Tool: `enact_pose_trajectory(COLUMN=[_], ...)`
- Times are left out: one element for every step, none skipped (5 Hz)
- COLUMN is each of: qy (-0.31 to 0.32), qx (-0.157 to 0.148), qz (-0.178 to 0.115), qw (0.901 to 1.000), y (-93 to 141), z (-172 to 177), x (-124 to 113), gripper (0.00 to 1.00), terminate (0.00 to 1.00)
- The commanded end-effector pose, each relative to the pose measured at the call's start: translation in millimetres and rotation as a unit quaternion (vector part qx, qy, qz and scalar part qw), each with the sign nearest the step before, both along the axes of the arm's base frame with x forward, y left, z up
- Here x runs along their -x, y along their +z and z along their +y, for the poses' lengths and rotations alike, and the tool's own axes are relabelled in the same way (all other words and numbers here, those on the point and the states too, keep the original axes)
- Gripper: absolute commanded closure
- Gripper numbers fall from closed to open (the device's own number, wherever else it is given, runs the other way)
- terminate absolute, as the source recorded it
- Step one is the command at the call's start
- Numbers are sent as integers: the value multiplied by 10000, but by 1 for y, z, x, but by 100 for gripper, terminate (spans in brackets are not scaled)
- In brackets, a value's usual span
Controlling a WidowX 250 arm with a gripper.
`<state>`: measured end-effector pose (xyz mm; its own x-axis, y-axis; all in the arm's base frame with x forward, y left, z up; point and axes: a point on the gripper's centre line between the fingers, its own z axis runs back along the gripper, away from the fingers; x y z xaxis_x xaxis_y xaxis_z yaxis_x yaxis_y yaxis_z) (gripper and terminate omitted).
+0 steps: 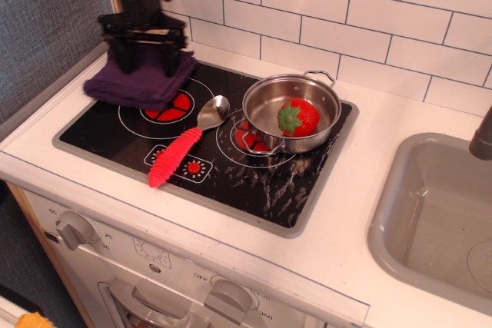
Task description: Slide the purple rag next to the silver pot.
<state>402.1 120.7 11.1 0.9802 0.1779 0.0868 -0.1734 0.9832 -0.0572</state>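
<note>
A toy kitchen tabletop (pixel 369 213) holds a black stovetop (pixel 269 182) with red burner rings, backed by white tile. At the stovetop's far left corner a black robot arm reaches straight down, its claw (pixel 144 57) spread wide with both fingers on top of the purple rag (pixel 134 88). The fingertips press into the top of the rag; they do not pinch the cloth. The rag lies folded, partly over the left burner and partly over the stovetop's back left edge.

The silver pot (pixel 265 117) sits on the right burner, well apart from the rag, with a red strawberry (pixel 298 117) inside. Between rag and pot lies a spoon (pixel 184 144) with a red ribbed handle, its bowl pointing toward the back, just beside the pot. A grey sink (pixel 400 213) is set into the tabletop at the right. Knobs (pixel 73 230) line the front panel below.
</note>
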Motion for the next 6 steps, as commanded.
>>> enact_pose_trajectory(qy=[-868,-803,-574,-351,-467,-519], qx=[-31,-59,-192,-330,-399,-490], qz=[169,122,55,-160,-442,-630], qw=[9961,9967,9981,9987,9971,9955], y=[-20,-16,-2,25,55,76], z=[-80,-77,-67,-55,-58,-65], x=[-10,-12,-9,3,16,32], gripper=[0,0,0,0,0,0], terminate=[0,0,0,0,0,0])
